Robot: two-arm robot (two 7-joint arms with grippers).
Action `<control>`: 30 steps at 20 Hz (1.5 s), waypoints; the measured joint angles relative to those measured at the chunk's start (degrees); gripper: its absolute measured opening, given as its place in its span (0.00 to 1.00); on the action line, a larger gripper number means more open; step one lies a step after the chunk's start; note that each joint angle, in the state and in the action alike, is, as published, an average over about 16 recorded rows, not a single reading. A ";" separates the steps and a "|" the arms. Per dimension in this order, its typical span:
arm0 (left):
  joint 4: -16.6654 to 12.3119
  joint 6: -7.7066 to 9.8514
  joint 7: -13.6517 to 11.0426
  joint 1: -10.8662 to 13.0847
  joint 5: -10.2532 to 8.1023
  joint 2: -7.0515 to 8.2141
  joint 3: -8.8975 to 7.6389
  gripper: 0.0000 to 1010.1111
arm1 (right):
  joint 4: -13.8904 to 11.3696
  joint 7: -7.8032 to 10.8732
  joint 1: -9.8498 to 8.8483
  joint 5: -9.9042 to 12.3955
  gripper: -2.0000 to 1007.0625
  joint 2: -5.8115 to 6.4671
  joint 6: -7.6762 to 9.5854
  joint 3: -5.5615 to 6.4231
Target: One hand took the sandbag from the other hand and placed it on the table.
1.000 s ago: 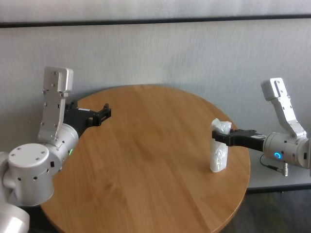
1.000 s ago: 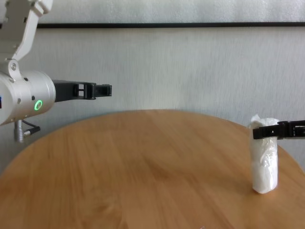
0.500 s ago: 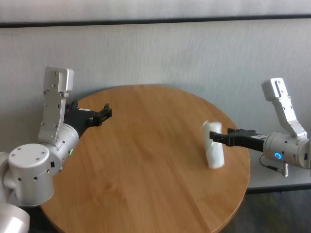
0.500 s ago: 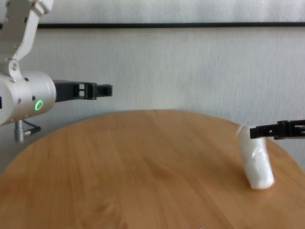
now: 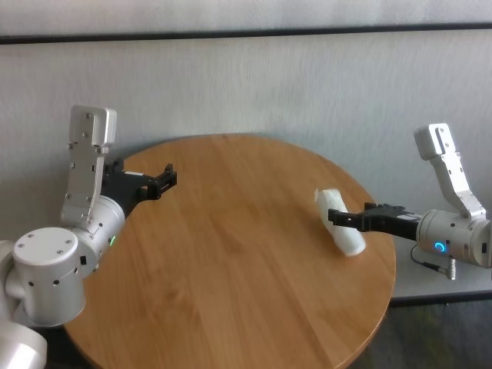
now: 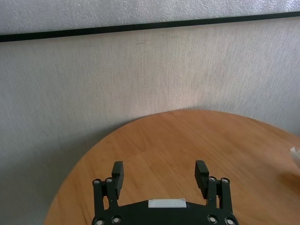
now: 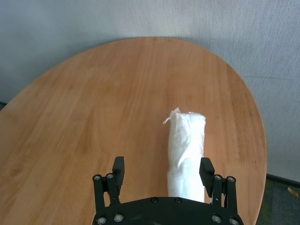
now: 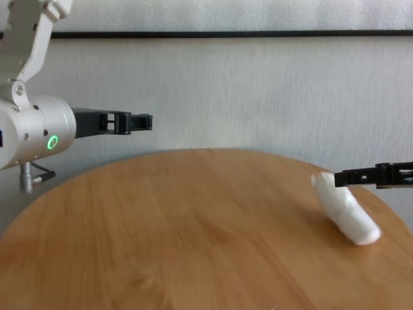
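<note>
One second ago the sandbag [image 5: 339, 230] stood upright on the surface [image 5: 231, 254] with the right gripper [image 5: 338, 218], the one with the blue ring light, clamped near its top; half a second ago it was let go and tipping; now it leans far over toward the middle of the round top, its lower end resting on the wood near the right edge and its pinched end raised. The right gripper's jaws stand wide apart, holding nothing; the wrist view shows the sandbag [image 7: 186, 152] between them, close beside one finger [image 7: 206, 172], though whether they touch is unclear. To my judgement the release is made and the placing nearly finished; the pouch seems about to settle on its side.

Across the surface, well apart, the left gripper [image 5: 167, 178] with the green light hangs above the far left rim, jaws open and empty [image 6: 159, 174]; it is idle. Nothing else shows on the wood, and nothing stands in the right arm's way should it draw back.
</note>
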 joint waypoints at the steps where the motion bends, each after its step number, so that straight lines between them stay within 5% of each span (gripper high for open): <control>1: 0.00 0.00 0.00 0.00 0.00 0.00 0.00 0.99 | -0.01 0.01 -0.01 0.01 0.95 0.01 0.00 0.00; 9: 0.00 -0.04 -0.04 -0.02 -0.02 0.02 0.03 0.99 | -0.36 0.11 -0.10 -0.33 1.00 -0.01 -0.53 0.00; 16: 0.04 0.19 -0.09 -0.03 0.26 -0.22 -0.18 0.99 | -1.70 0.79 0.50 -2.74 1.00 -0.97 -3.21 -0.54; 24: -0.64 1.81 1.23 0.84 0.80 -1.27 -1.77 0.99 | -3.38 2.73 2.43 -7.04 1.00 -4.02 -6.85 -2.36; 30: -1.81 2.95 1.66 2.01 1.33 -1.87 -3.03 0.99 | -3.82 4.19 3.81 -9.48 1.00 -7.08 -7.86 -4.13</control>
